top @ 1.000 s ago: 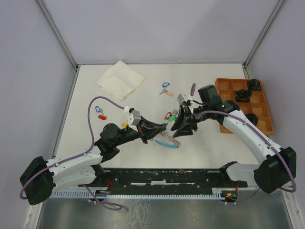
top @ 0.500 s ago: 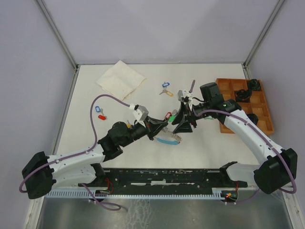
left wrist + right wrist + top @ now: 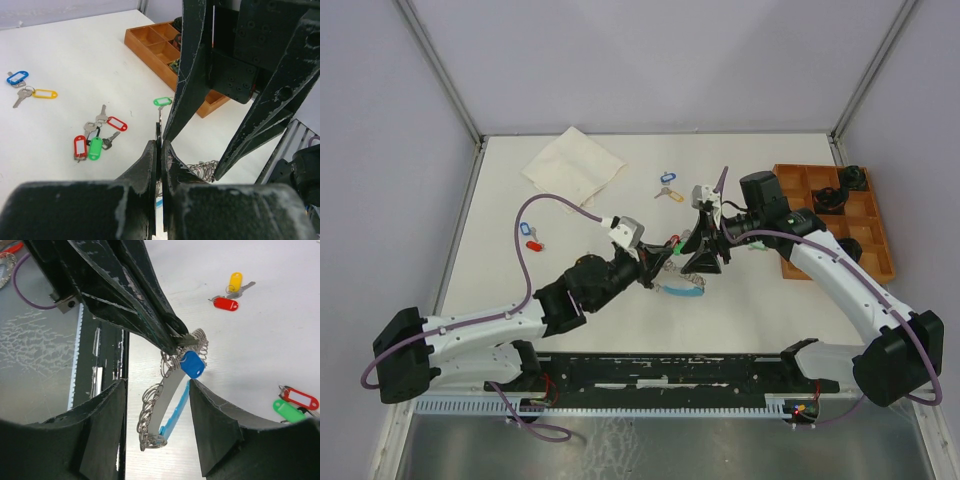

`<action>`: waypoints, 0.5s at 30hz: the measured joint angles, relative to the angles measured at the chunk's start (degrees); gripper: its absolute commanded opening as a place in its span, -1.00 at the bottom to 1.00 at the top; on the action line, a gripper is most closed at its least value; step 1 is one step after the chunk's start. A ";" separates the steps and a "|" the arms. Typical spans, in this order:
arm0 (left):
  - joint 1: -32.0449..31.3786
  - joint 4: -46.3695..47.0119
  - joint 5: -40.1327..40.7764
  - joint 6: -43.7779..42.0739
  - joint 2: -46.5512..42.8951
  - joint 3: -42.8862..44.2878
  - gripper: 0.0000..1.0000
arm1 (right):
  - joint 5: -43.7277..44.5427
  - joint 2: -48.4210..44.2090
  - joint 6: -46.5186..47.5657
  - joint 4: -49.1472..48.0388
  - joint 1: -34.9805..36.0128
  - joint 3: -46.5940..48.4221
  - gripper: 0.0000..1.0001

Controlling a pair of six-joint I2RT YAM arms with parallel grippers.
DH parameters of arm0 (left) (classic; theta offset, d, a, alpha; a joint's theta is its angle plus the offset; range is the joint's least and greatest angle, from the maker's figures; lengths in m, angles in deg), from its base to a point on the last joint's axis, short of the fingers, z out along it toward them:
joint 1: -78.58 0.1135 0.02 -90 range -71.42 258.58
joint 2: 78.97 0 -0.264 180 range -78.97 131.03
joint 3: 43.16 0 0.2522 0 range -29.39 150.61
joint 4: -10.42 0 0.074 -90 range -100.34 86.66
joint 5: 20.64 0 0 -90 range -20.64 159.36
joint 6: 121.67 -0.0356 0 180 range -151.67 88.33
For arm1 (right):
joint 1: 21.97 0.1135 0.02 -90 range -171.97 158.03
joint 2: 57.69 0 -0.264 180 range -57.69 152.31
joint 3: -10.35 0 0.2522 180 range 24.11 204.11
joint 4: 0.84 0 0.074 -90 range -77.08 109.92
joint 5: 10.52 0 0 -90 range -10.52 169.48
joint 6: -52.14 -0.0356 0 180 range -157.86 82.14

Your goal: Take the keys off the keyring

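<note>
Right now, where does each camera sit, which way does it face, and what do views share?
Top external: high behind the robot, looking down on the table; left arm and right arm show.
Left wrist: on the left arm, looking along the shut left pincer toward the tray; the right pincer looms ahead.
Right wrist: on the right arm, looking down past its open fingers at the keyring the left pincer clamps.
Shared: both wrist views show red and green tagged keys.

White arms [image 3: 480, 325], black joints [image 3: 563, 300], purple cables [image 3: 542, 203]
</note>
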 measured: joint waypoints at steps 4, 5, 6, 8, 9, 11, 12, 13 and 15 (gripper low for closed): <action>-0.13 -0.50 1.14 0.00 0.00 1.09 -0.94 | 1.95 0.00 -0.63 -1.40 0.00 -0.61 0.27; -0.13 -0.55 1.38 0.00 0.00 1.38 -0.94 | 2.27 0.00 -0.81 -1.68 0.00 -0.74 0.27; -0.13 -0.63 1.68 0.00 0.00 1.62 -0.94 | 2.69 0.00 -1.03 -2.03 0.02 -0.94 0.28; -0.13 -0.70 2.03 0.00 0.00 2.01 -0.94 | 3.30 0.00 -1.14 -2.64 0.07 -1.40 0.28; -0.13 -0.79 2.10 0.02 0.00 2.12 -0.94 | 3.67 0.00 -1.18 -2.82 0.09 -1.55 0.28; -0.13 -1.11 2.12 0.02 0.02 2.45 -0.95 | 4.74 0.00 -1.27 -3.34 0.28 -1.84 0.25; -0.13 -1.36 2.12 0.02 0.04 2.67 -0.94 | 5.62 0.00 -1.40 -3.56 0.44 -1.90 0.21; -0.13 -1.46 2.10 0.02 0.09 2.89 -0.95 | 6.49 0.00 -1.57 -3.93 0.55 -2.01 0.17; -0.13 -1.75 2.05 0.02 0.15 3.26 -0.94 | 8.39 0.00 -1.99 -4.46 0.57 -2.08 0.08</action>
